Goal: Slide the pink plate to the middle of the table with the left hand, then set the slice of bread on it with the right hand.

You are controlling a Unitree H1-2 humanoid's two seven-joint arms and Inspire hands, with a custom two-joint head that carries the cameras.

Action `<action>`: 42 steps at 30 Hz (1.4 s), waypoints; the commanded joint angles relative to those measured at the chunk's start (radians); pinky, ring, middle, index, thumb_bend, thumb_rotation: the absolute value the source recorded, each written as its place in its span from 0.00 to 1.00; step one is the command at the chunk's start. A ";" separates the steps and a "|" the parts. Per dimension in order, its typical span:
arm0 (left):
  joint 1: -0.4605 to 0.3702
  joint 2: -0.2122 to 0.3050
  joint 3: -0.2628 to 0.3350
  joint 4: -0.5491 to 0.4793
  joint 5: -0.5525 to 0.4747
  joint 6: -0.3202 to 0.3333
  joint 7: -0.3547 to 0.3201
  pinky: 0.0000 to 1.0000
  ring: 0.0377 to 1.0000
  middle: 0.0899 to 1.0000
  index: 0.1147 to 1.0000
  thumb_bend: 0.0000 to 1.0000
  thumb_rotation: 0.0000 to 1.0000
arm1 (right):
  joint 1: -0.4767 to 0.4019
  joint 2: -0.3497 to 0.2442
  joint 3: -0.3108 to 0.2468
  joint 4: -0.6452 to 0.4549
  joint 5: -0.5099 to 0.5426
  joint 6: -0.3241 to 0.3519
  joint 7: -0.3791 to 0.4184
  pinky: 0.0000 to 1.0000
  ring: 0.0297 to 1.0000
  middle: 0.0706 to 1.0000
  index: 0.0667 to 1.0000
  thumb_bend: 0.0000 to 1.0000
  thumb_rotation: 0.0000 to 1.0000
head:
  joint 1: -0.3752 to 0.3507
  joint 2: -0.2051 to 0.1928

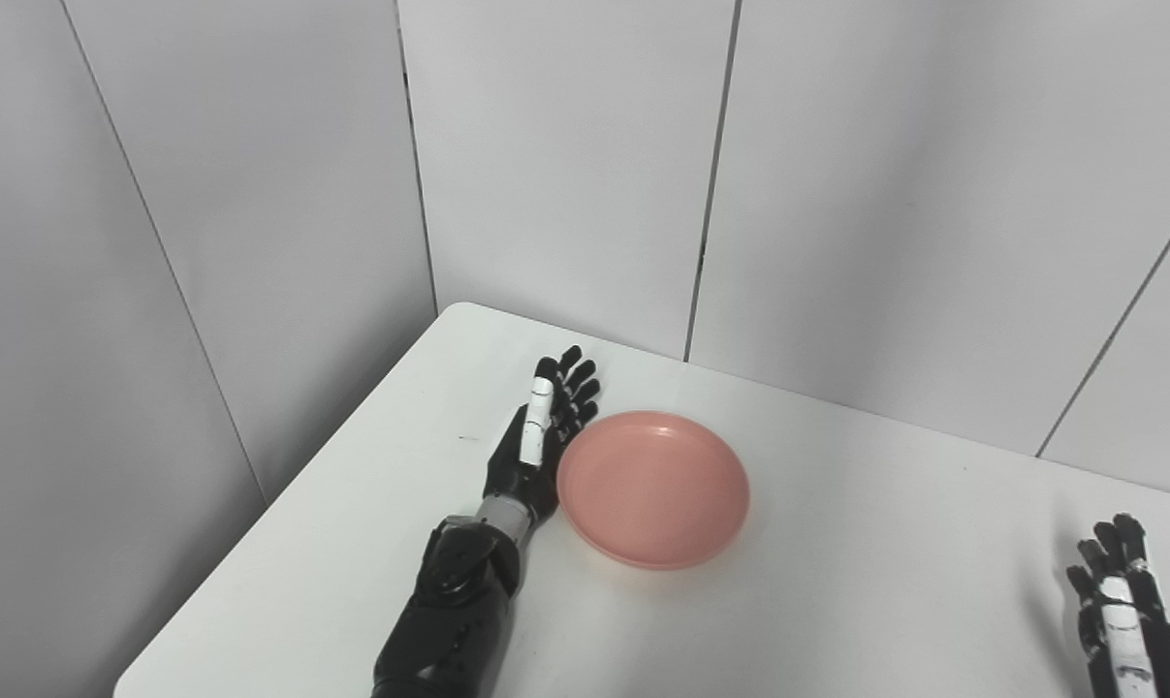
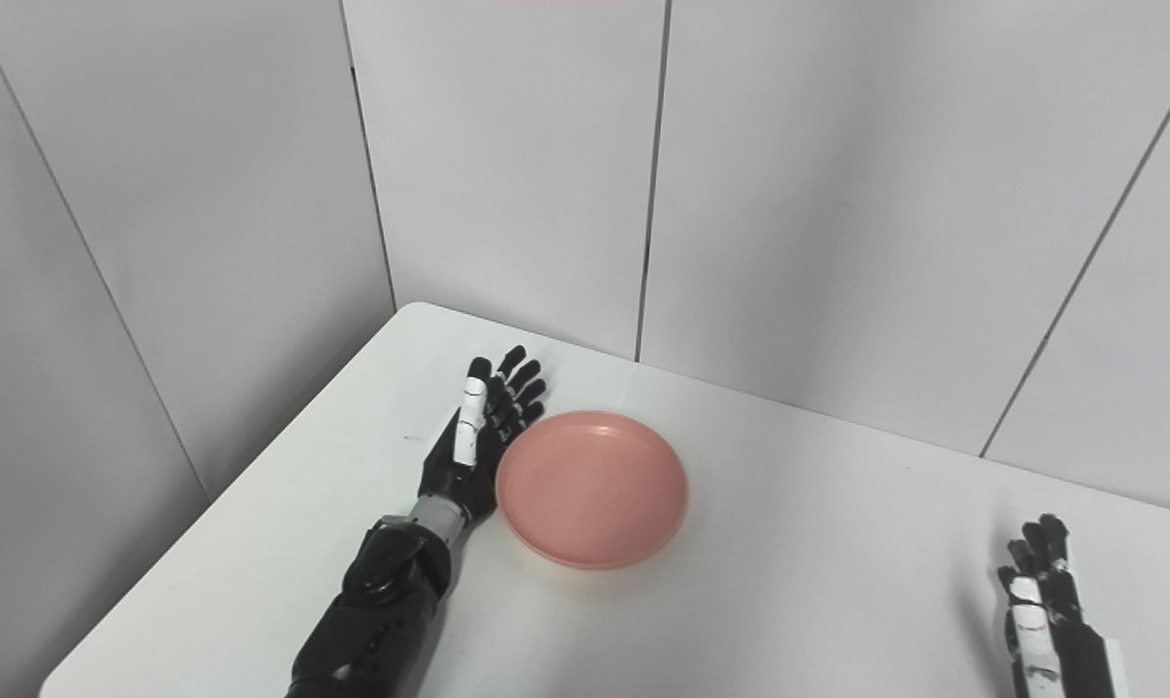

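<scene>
A round pink plate [image 1: 654,488] lies flat on the white table [image 1: 837,582], left of the table's middle. My left hand [image 1: 540,434] rests on edge against the plate's left rim, fingers straight and apart, holding nothing. Low at the right edge of the picture my right hand [image 1: 1120,606] hovers over the table, fingers spread, empty. No slice of bread shows in either view.
Grey wall panels [image 1: 565,174] close the table in at the back and left, meeting in a corner behind my left hand. The table's left edge [image 1: 284,504] runs diagonally down toward the front left.
</scene>
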 commanded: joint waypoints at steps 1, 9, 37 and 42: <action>0.013 -0.030 -0.019 0.026 0.013 0.027 -0.002 1.00 0.99 0.99 0.99 0.83 0.98 | 0.028 -0.001 0.005 0.010 0.009 -0.010 0.020 1.00 1.00 1.00 1.00 0.68 0.82 | -0.006 0.003; 0.033 -0.077 -0.049 -0.001 0.016 0.035 0.002 1.00 1.00 1.00 1.00 0.81 0.99 | 0.032 0.001 0.005 -0.006 0.012 -0.016 0.030 1.00 1.00 1.00 1.00 0.56 0.85 | -0.054 0.033; 0.174 -0.177 -0.090 -0.140 -0.012 0.089 -0.032 1.00 1.00 1.00 1.00 0.76 0.94 | 0.008 0.087 0.034 0.097 -0.101 -0.134 -0.048 1.00 0.97 0.98 1.00 0.67 0.77 | -0.492 0.111; 0.194 -0.169 -0.092 -0.174 -0.041 0.102 -0.056 1.00 1.00 1.00 1.00 0.74 0.92 | 0.002 0.132 0.031 0.100 -0.126 -0.139 -0.101 0.97 0.93 0.94 0.95 0.71 0.70 | -0.577 0.122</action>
